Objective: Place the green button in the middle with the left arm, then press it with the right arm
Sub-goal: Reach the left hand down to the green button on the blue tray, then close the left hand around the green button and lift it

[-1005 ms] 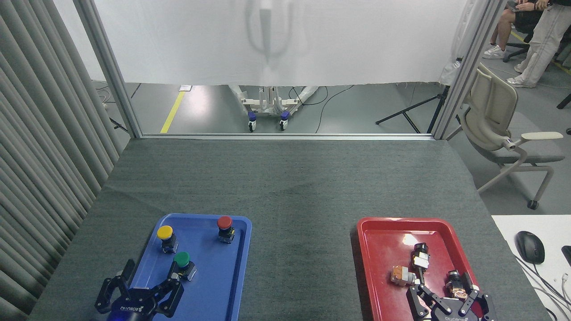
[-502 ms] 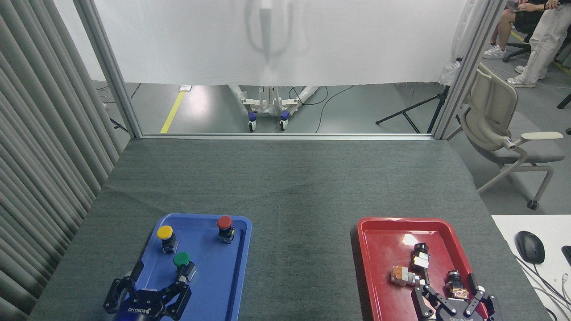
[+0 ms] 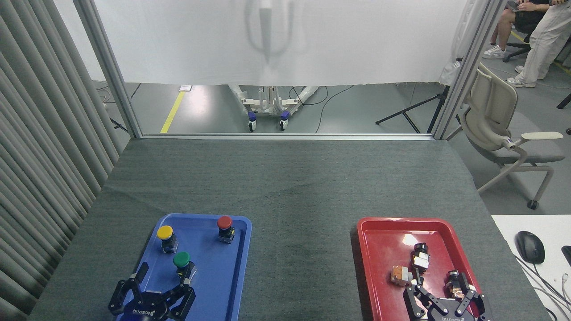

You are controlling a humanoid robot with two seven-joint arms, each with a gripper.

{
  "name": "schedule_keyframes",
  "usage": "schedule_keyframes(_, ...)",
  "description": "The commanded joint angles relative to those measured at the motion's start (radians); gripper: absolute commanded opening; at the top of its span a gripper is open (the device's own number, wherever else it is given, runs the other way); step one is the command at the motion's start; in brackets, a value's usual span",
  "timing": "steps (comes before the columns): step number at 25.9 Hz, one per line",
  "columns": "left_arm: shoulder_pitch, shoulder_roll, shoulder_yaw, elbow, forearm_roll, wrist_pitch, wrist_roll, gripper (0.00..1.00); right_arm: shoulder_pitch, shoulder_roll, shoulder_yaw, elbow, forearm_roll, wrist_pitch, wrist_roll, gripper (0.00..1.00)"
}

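The green button (image 3: 182, 261) stands upright in the blue tray (image 3: 223, 285), near the middle of its width. My left gripper (image 3: 164, 275) is open just in front of it, over the tray; its right finger is close to the button's base and nothing is held. The middle (image 3: 301, 249) is bare dark grey cloth between the two trays. Low over the front of the red tray (image 3: 383, 254), my right gripper (image 3: 439, 287) is open, its fingers near small parts.
A yellow button (image 3: 165, 235) and a red button (image 3: 224, 225) stand at the back of the blue tray. Small components (image 3: 401, 275) lie in the red tray. A computer mouse (image 3: 529, 246) sits on a white desk at right. A chair (image 3: 499, 129) and grey curtain (image 3: 40, 147) flank the table.
My left gripper has shifted right, closer to the green button. My right gripper has shifted slightly left over the red tray. The buttons have stayed in place.
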Motion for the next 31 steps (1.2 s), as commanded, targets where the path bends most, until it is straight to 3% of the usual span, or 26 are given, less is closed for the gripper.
schedule_keyframes(1, -0.003, 0.000, -0.013, 0.019, 0.000, -0.001, -0.002, 0.99, 0.000, 0.003, 0.035, -0.001, -0.001, 0.000, -0.001, 1.00)
schedule_keyframes(19, -0.011, 0.000, -0.028, 0.030, -0.001, -0.001, -0.010, 0.99, -0.020, -0.003, 0.032, -0.001, -0.001, 0.000, -0.001, 1.00)
schedule_keyframes(31, -0.067, -0.002, -0.056, 0.177, -0.001, 0.002, -0.010, 0.99, -0.020, -0.008, 0.023, -0.001, -0.001, 0.001, -0.003, 1.00)
